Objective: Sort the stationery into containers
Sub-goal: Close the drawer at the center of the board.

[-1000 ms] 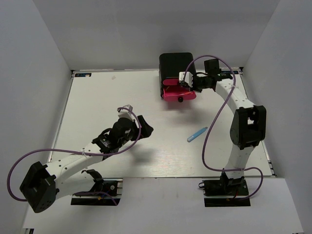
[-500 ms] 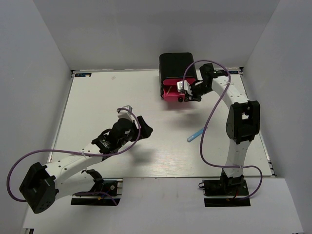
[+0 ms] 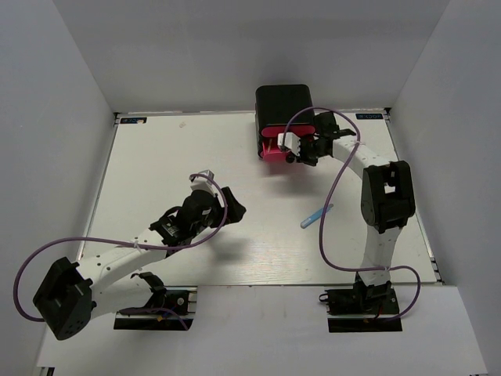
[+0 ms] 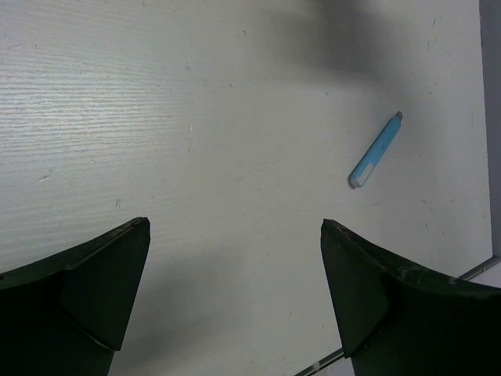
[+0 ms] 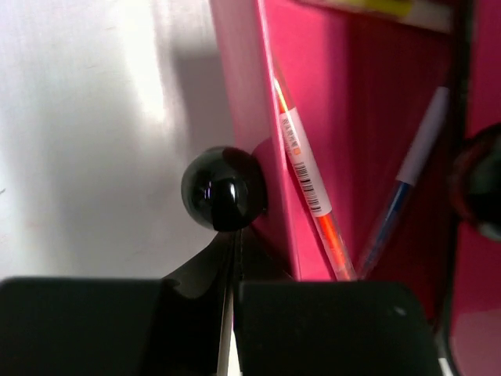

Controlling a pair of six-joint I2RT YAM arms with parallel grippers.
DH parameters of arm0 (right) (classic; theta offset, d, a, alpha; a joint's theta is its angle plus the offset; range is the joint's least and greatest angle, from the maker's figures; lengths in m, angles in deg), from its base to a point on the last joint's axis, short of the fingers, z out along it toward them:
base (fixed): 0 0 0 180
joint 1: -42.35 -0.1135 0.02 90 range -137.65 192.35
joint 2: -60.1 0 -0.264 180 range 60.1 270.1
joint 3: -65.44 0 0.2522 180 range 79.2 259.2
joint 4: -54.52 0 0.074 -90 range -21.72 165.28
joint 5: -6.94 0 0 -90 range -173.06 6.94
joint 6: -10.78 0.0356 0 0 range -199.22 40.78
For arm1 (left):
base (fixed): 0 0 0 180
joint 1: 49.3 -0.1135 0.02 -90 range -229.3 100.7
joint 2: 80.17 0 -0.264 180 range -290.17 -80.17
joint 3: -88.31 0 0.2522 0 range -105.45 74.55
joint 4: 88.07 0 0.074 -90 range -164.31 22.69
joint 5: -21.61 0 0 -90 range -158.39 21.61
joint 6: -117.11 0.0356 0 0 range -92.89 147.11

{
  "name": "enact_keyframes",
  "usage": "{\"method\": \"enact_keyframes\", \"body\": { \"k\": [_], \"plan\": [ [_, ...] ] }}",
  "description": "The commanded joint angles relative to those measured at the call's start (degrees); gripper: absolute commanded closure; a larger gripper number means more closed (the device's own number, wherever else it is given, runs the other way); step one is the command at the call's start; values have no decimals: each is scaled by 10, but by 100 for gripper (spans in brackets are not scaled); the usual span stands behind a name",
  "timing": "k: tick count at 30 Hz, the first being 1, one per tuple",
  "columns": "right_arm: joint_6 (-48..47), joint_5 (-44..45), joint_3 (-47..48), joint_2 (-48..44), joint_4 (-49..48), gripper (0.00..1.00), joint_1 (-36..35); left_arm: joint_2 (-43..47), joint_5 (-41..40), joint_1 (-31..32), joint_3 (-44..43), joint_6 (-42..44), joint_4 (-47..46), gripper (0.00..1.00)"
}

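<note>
The containers are pink drawers in a black box (image 3: 282, 102) at the back of the table. One pink drawer (image 3: 272, 150) stands pulled out. In the right wrist view it holds an orange pen (image 5: 309, 188) and a blue pen (image 5: 411, 184). My right gripper (image 5: 236, 235) is shut, with its tips right at that drawer's black knob (image 5: 221, 188) and not around it. A light-blue marker (image 3: 316, 215) lies loose on the table, also seen as the marker (image 4: 376, 150) from the left wrist. My left gripper (image 4: 235, 235) hangs open above bare table, left of the marker.
A yellow pen (image 5: 376, 8) shows at the top edge of the right wrist view, and a second black knob (image 5: 477, 192) sits at its right. The right arm's purple cable (image 3: 329, 196) loops over the table near the marker. White walls enclose the table.
My right gripper has come down by the pink drawer's knob. The pink drawer shows less of its front. The left arm has hardly moved.
</note>
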Motion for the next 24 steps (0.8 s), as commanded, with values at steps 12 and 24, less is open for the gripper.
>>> {"method": "enact_keyframes", "body": {
  "k": [12,24],
  "plan": [
    [126,93,-21,-25,-237,100,-21,-2,3,-2,-19,8,-20,0],
    [147,96,-47,-47,-238,100,-27,-51,-4,-2,-19,-14,-125,0]
  ]
}}
